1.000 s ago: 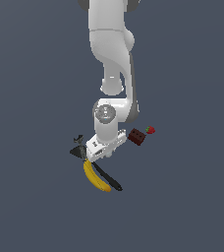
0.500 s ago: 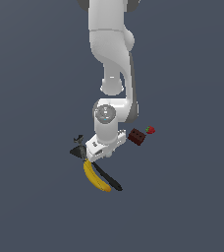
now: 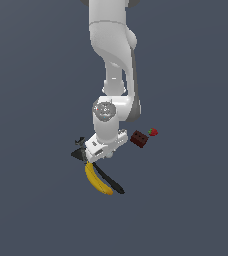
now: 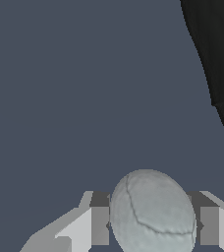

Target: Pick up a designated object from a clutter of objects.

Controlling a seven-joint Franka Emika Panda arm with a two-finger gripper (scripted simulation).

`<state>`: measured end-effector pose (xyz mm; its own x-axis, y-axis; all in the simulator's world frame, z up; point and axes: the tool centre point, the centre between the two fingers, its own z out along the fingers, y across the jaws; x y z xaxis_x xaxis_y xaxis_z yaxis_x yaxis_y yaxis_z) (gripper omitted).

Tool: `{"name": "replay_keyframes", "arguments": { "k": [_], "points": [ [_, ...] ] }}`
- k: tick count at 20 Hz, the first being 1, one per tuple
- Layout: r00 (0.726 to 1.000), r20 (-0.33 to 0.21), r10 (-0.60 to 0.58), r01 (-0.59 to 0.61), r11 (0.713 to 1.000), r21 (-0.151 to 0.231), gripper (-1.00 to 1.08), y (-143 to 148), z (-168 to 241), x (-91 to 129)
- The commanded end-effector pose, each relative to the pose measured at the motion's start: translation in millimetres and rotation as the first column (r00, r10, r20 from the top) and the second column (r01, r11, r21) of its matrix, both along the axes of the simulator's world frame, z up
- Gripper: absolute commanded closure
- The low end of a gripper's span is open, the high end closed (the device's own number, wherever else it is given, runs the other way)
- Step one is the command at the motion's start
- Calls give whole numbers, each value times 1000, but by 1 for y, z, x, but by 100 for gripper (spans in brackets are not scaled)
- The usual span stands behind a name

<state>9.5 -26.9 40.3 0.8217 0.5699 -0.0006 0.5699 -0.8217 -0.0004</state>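
In the wrist view the designated object, a pale grey-white ball with thin seam lines, fills the gap between my gripper's two fingers, and their pads press against its sides. In the exterior view the ball is mostly hidden behind the white hand, and the gripper sits low at the near end of the clutter of objects, just above the yellow banana.
A black-handled tool lies alongside the banana and shows as a dark bar in the wrist view. A dark red-brown block and a red strawberry lie toward the exterior view's right of the hand.
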Motion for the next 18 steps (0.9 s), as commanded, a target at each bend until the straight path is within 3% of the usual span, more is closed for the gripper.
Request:
{"name": "replay_keyframes", "arguments": {
  "k": [1,8,18],
  "points": [
    [1000,1,0,0,1000,0,108,-4,13,0],
    [1000,1,0,0,1000,0,108,-21,68,-2],
    [1000,1,0,0,1000,1,108,-54,177,-5]
  ]
}}
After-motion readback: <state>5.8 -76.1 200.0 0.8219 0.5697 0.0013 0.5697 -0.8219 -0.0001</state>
